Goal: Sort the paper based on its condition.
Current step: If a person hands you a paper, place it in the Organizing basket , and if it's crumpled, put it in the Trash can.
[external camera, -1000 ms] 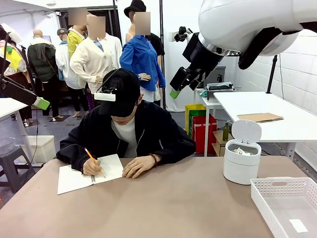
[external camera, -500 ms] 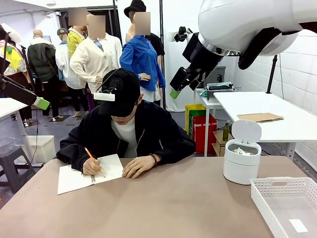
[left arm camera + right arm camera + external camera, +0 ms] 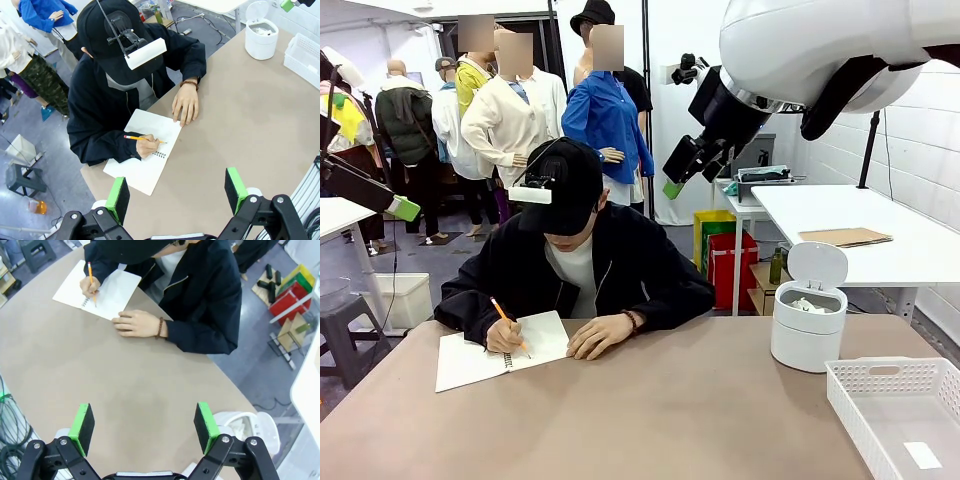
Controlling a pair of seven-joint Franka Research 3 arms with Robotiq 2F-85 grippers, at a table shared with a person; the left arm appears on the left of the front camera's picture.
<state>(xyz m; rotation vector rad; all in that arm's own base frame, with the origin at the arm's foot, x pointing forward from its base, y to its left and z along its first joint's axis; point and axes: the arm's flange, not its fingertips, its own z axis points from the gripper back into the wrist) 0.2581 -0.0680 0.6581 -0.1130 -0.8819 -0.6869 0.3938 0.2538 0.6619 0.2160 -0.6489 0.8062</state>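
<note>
A crumpled white wad of paper (image 3: 809,305) lies inside a small white bin (image 3: 807,340) with its lid up, at the table's right side. In the right wrist view the paper (image 3: 243,426) shows in the bin (image 3: 227,421) just past the right-hand pad. My right gripper (image 3: 144,422) hangs high above the table, open, with nothing between its green pads. It also shows as the right gripper (image 3: 676,184) up to the right of the person. My left gripper (image 3: 177,192) is open and empty, high over the table's near left, short of the notebook (image 3: 145,157).
A person sits at the far side and writes with a pencil (image 3: 507,323) in a white spiral notebook (image 3: 470,360), the other hand (image 3: 597,335) flat on the table. A white perforated basket (image 3: 865,412) at the front right holds a flat white slip (image 3: 923,455).
</note>
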